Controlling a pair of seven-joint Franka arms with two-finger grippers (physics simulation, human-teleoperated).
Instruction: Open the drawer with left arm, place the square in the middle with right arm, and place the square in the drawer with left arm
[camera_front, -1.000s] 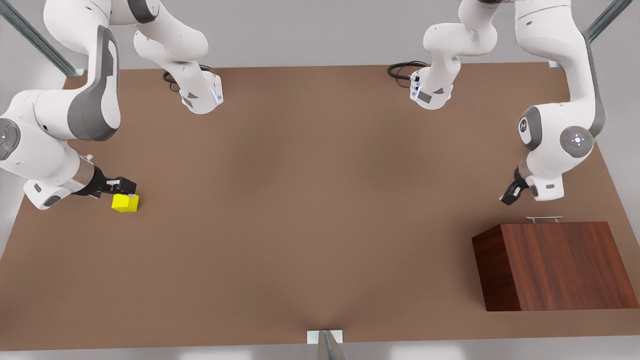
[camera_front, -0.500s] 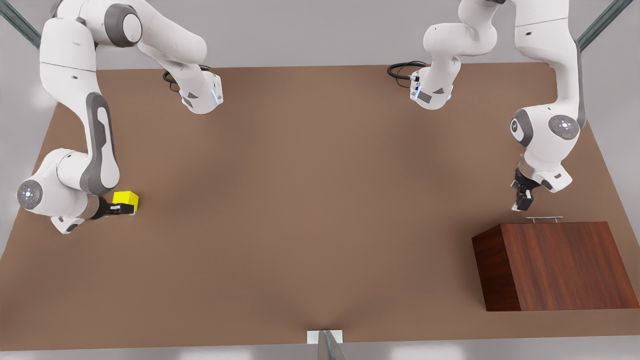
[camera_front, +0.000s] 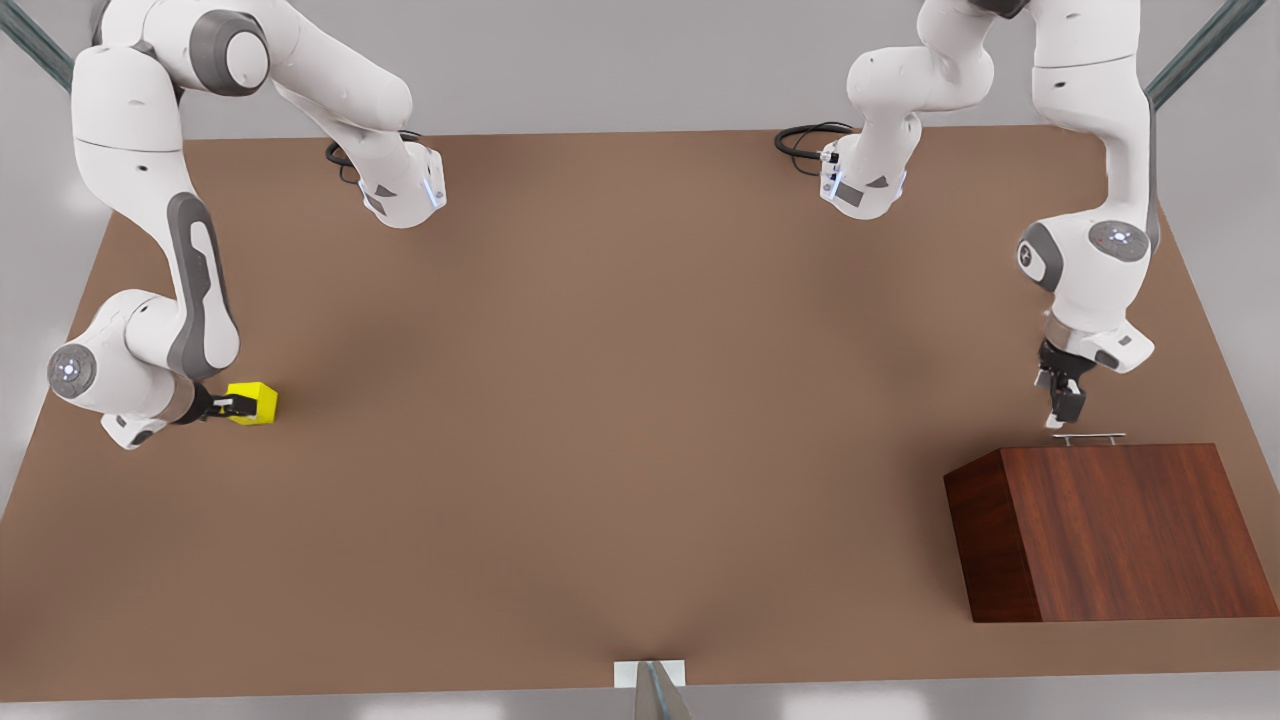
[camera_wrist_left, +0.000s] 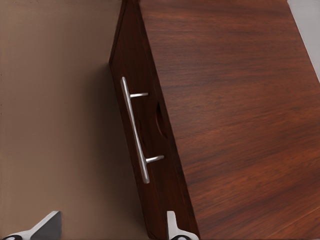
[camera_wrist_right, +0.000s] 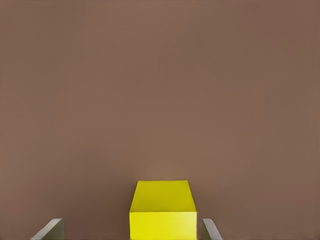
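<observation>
The square (camera_front: 256, 400) is a small yellow cube on the brown tabletop at the front view's left. My right gripper (camera_front: 232, 406) stands open at table level, one finger on each side of the square (camera_wrist_right: 162, 210), with a small gap on both sides. At the front view's right stands the wooden cabinet (camera_front: 1110, 530) with its drawer shut and the silver bar handle (camera_front: 1088, 437) on the far face. My left gripper (camera_front: 1063, 408) hangs open just above and beside the handle (camera_wrist_left: 135, 130), fingers pointing down, touching nothing.
The middle (camera_front: 620, 400) of the brown table is bare. Both arm bases (camera_front: 400, 195) (camera_front: 862, 185) with black cables sit at the far edge. A small metal bracket (camera_front: 650, 675) is at the near edge.
My right arm swung round and lowered its gripper, so its fingers now straddle the square. My left gripper moved down and to the front view's right, closer to the handle.
</observation>
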